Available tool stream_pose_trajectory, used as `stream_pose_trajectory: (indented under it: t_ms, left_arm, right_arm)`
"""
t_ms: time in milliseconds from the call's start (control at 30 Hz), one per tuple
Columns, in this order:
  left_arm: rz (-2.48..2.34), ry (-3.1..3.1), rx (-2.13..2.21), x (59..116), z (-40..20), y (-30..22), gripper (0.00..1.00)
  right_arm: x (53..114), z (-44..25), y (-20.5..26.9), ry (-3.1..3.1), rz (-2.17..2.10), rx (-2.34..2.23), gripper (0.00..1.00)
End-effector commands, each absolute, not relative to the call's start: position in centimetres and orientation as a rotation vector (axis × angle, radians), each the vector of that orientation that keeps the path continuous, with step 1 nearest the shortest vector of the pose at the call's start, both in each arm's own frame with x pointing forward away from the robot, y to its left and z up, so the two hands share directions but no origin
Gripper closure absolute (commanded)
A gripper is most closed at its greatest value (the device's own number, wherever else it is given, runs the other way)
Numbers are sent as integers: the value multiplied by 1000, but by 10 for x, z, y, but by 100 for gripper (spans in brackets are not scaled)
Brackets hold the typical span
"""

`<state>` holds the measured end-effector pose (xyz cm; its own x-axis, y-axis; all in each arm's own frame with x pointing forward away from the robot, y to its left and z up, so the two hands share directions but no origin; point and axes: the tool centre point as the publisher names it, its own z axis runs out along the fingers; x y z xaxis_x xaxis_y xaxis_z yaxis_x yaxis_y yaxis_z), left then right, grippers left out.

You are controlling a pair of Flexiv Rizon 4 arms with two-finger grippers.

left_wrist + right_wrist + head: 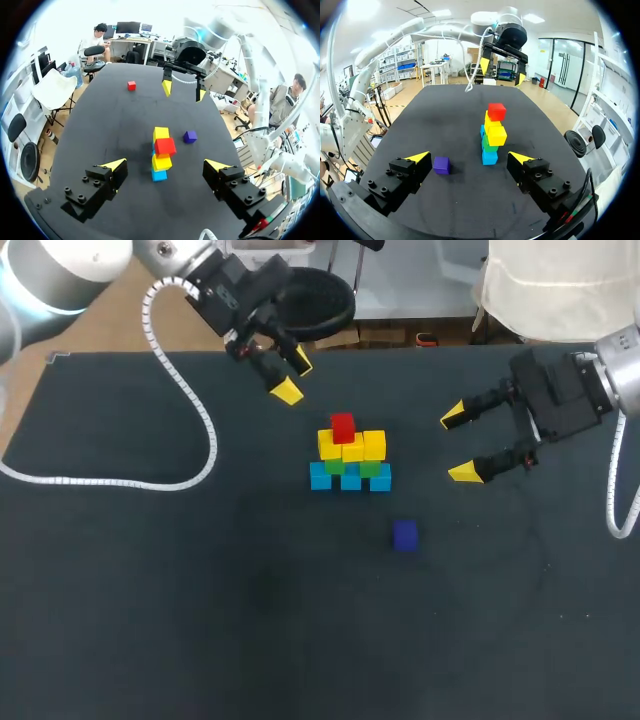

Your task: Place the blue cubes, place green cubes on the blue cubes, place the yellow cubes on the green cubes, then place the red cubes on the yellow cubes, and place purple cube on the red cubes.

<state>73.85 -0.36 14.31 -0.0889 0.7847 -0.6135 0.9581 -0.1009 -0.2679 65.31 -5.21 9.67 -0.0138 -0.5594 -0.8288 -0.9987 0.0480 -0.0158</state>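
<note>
Head view: three blue cubes, one purple cube.

You have no text, label, number or sign here that can be read; the cubes show plain coloured faces with no marking you can make out

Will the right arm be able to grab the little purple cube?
Probably yes. The purple cube lies by itself, apart from the stack. The right claw hangs open close by, and nothing stands between the two.
</note>
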Motion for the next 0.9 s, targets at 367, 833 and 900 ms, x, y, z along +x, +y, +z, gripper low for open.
stream_pose_trajectory:
  t_ms: [367, 833, 900]
  left_arm:
    - [-809, 2011, 1732, 708, 148, 27, 0]
    - [-719, 2045, 1686, 704, 143, 40, 0]
    - [-719, 2045, 1686, 704, 143, 40, 0]
  right_arm:
    - [653, 96, -52, 1652, 827, -1588, 0]
    - [653, 96, -52, 1652, 827, -1588, 0]
    - [653, 96, -52, 1652, 827, -1588, 0]
